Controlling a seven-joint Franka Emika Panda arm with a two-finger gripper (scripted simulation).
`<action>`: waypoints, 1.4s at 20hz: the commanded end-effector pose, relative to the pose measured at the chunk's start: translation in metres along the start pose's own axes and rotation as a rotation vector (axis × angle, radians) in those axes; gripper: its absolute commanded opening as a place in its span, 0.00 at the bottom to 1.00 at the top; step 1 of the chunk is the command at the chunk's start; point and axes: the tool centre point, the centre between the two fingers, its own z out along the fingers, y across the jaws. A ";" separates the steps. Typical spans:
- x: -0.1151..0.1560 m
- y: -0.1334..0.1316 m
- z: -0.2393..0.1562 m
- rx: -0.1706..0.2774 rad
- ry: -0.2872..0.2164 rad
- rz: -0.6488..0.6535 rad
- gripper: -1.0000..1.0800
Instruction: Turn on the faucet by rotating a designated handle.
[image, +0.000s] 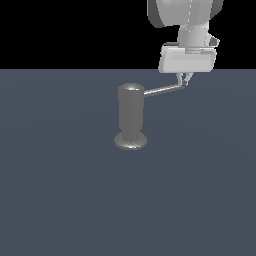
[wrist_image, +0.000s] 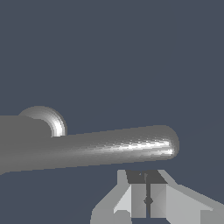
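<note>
The faucet (image: 131, 115) is a dull grey upright cylinder with a flared round base, standing mid-floor. Its handle (image: 162, 90), a thin grey rod, juts from near the top toward the exterior view's right. My gripper (image: 183, 79) hangs just above the rod's rounded tip, fingers down and close together. In the wrist view the handle (wrist_image: 109, 151) crosses the picture, with its tip just in front of my gripper (wrist_image: 148, 194). The fingers are pressed together with nothing between them, beside the rod and not around it. Part of the faucet (wrist_image: 46, 119) shows behind the rod.
The faucet stands on a flat blue-grey floor (image: 60, 200) that runs to a black background. No other objects show.
</note>
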 end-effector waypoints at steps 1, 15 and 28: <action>0.014 -0.012 0.005 0.005 0.002 -0.016 0.00; 0.047 -0.016 0.008 0.005 -0.004 -0.010 0.00; 0.072 -0.018 0.011 0.005 -0.007 -0.007 0.00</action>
